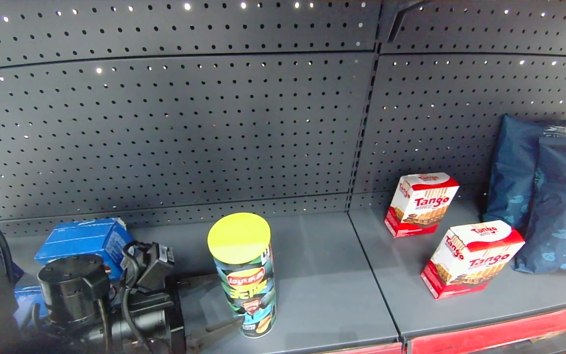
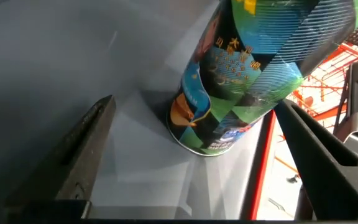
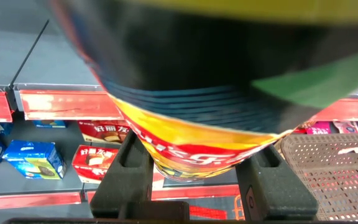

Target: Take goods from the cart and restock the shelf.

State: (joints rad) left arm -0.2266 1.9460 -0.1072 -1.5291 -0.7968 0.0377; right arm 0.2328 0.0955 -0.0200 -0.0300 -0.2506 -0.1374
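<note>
Premises: retail shop. A grey display shelf (image 1: 322, 275) has a perforated back panel (image 1: 165, 123) behind it and a red price strip (image 1: 499, 332) along its front edge. On it stand packaged snacks: wafer boxes (image 1: 420, 204), blue bags (image 1: 558, 196) and a crisp tube (image 1: 243, 275).

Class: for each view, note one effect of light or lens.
Head view: light pricks through the pegboard holes, and its straight seams bow. Left wrist view: striped glints on the can. Right wrist view: the gripped can, very near, looms large and shadowed.
</note>
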